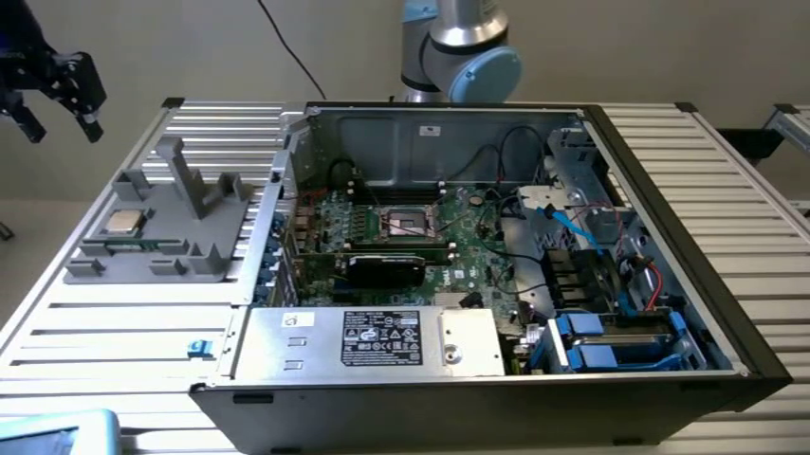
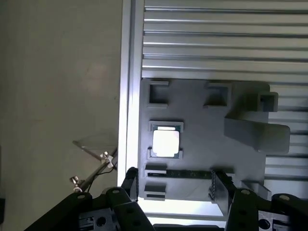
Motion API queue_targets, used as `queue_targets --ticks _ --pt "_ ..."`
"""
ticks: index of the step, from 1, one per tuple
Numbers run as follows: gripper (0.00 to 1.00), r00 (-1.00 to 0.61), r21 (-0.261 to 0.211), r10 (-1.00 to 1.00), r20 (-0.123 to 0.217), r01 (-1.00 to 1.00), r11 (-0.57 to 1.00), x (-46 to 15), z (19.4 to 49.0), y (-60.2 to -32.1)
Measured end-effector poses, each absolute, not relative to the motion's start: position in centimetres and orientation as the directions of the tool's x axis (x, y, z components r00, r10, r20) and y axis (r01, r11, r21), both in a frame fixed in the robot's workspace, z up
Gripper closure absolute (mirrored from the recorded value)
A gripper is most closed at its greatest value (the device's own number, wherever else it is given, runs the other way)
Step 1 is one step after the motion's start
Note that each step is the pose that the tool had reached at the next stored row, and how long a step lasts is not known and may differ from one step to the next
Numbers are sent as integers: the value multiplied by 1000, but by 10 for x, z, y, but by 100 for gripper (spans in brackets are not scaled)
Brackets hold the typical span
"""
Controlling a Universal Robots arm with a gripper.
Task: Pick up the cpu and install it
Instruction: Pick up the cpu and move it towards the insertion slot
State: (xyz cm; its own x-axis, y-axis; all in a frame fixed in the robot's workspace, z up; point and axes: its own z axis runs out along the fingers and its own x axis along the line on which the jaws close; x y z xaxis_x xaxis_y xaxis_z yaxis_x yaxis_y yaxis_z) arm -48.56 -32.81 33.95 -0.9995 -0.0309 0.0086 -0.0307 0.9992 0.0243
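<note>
**A:** Where do we find the cpu [image 1: 123, 222]?

**B:** We see it lying flat in a recess of the grey holder [image 1: 190, 248]. The holder sits on the slatted desk [image 1: 114, 327], on the exterior view's left of the open computer case [image 1: 658, 237].

**A:** And the hand [image 1: 60, 118]?

**B:** It hovers above the desk near its left edge, fingers spread wide apart and holding nothing. The cpu is well apart from the motherboard socket [image 1: 408, 223].

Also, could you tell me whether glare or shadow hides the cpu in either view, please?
Wrist view: the cpu top is washed almost white by reflected light, though its darker rim stands out against the grey holder. Exterior view: the cpu is evenly lit, dull silver, with no shadow falling over it.
</note>
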Motion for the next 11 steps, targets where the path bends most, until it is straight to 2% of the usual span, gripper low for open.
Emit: queue_targets --ticks 11 --pt "28 -999 18 -31 18 -30 999 -487 323 -328"
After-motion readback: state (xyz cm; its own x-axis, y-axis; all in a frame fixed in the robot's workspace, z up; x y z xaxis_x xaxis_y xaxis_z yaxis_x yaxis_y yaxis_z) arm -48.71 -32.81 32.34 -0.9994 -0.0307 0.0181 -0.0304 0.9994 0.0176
